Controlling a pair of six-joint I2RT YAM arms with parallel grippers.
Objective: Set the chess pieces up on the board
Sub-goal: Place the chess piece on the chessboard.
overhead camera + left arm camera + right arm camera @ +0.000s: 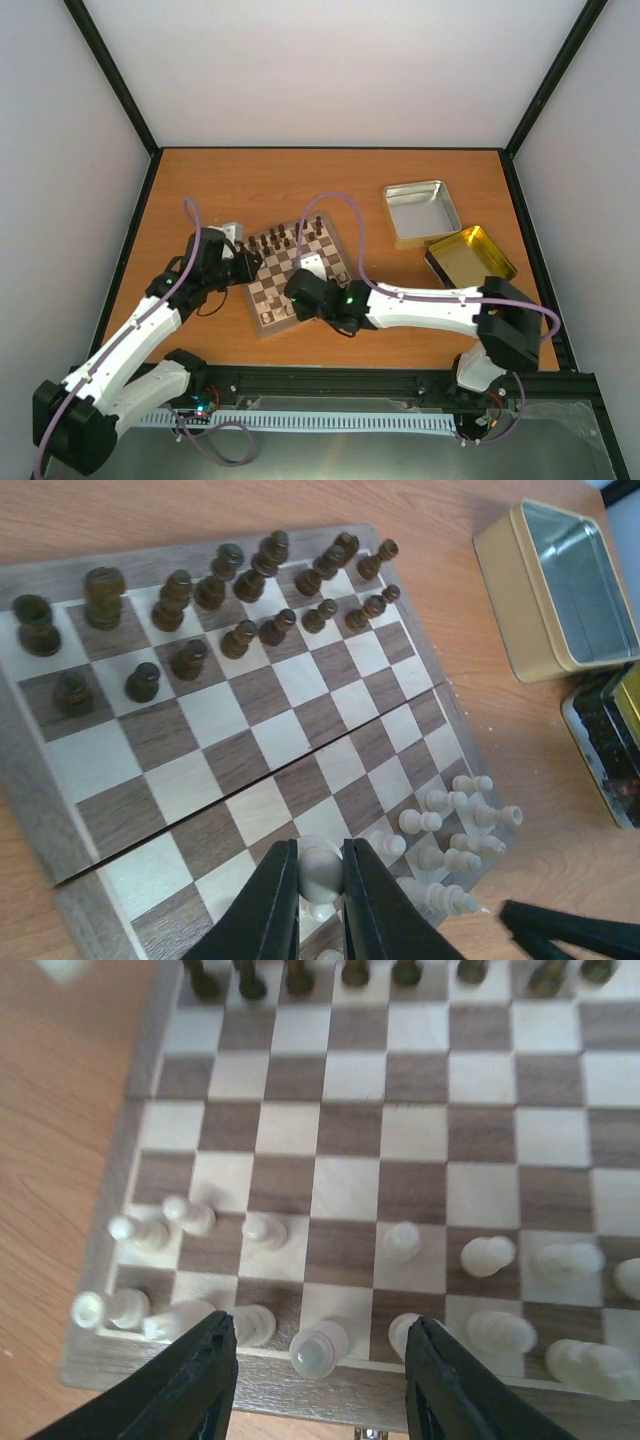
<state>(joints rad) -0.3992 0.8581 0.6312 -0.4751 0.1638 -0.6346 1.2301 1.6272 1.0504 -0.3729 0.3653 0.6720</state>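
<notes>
The left end effector [320, 858] is clenched on one cream chess piece [320, 872], base hidden between its fingers [272, 905], above the board [200, 750]; the right end effector [320, 1328], released, straddles a blurred edge-rank piece [320, 1350]. Other cream chess pieces [488, 1256] crowd the two end ranks, some cropped

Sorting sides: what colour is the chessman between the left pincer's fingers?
Pale cream chessman, clearest in the left wrist view.
</notes>
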